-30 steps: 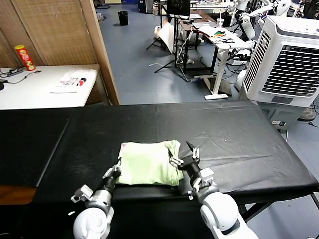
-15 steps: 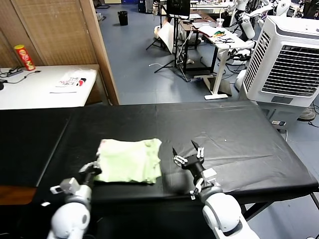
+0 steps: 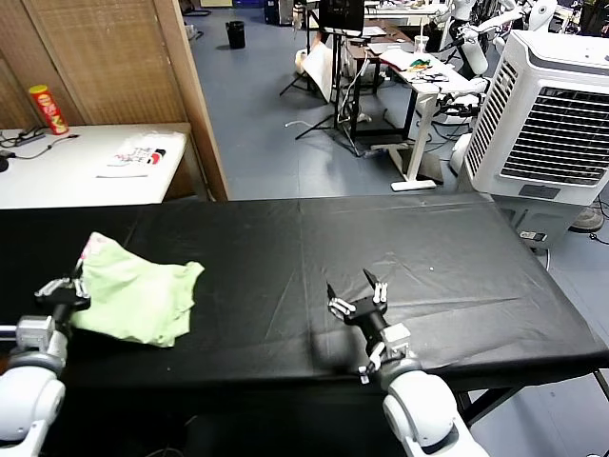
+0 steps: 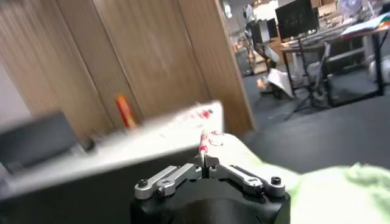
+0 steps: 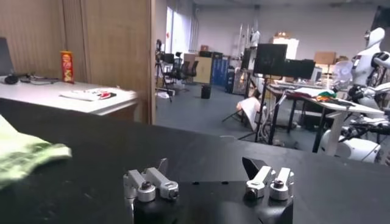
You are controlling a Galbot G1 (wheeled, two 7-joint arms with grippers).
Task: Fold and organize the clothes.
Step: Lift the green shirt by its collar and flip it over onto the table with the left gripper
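The clothes are one pale green shirt [image 3: 138, 290], folded into a loose bundle at the left end of the black table [image 3: 428, 238]. My left gripper [image 3: 74, 286] is at the bundle's left edge and shut on it. The left wrist view shows the jaws [image 4: 204, 159] pinching a red-speckled bit of fabric, with green cloth [image 4: 317, 189] spreading away beside them. My right gripper [image 3: 350, 284] stands open and holds nothing, low over the table near its front middle, well right of the shirt. In the right wrist view its fingers [image 5: 206, 165] are spread wide, and the shirt [image 5: 24, 155] lies far off to the side.
A white side table [image 3: 57, 181] at the back left carries a red can [image 3: 46, 109] and a white printed packet [image 3: 133, 155]. A wooden partition [image 3: 190, 86] rises behind the black table. A white air cooler [image 3: 552, 114] stands at the right.
My left gripper has pulled the shirt from the table's front middle far to the left end. The right gripper has barely moved and stays open near the middle.
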